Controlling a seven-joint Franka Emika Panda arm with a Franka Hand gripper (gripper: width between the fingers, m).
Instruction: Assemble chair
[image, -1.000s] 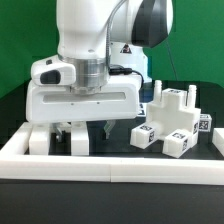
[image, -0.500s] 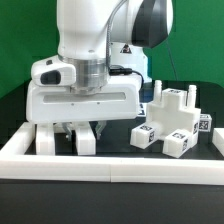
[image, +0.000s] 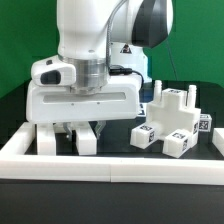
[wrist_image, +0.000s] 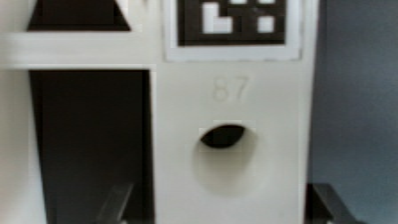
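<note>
The robot's hand (image: 84, 130) is low over the black tabletop (image: 118, 141), pointing straight down, and it is clenched on a short white post (image: 85, 143), one of the chair's parts. In the wrist view the two dark fingers (wrist_image: 118, 203) sit on either side of the post, tight against its flanks as far as can be made out. The post's face carries a black-and-white tag (wrist_image: 233, 22) at one end and a dark round hole (wrist_image: 222, 136) further along.

A second white block (image: 45, 139) stands just beside the post, on the exterior view's left. The wrist view shows a crossbar (wrist_image: 80, 55) running from the post across a dark gap to another white strip, so the two may be one piece. That cannot be told for sure.

The other chair parts (image: 172, 122), a tagged cluster, sit well apart on the exterior view's right. A long white rail (image: 110, 166) runs along the front of the tabletop.

The step looks like picking up this part. To do it well, the grip should stay square on the post's flat sides, so the part does not twist between the fingers. A straight vertical lift seems safest, since the block sits so close and might drag or tip if it is separate. If the two are joined, the load hangs off to one side, so a slow rise would guard against tilting. The part should go high enough to pass over the cluster, with the hole kept facing a known way for the coming join.
</note>
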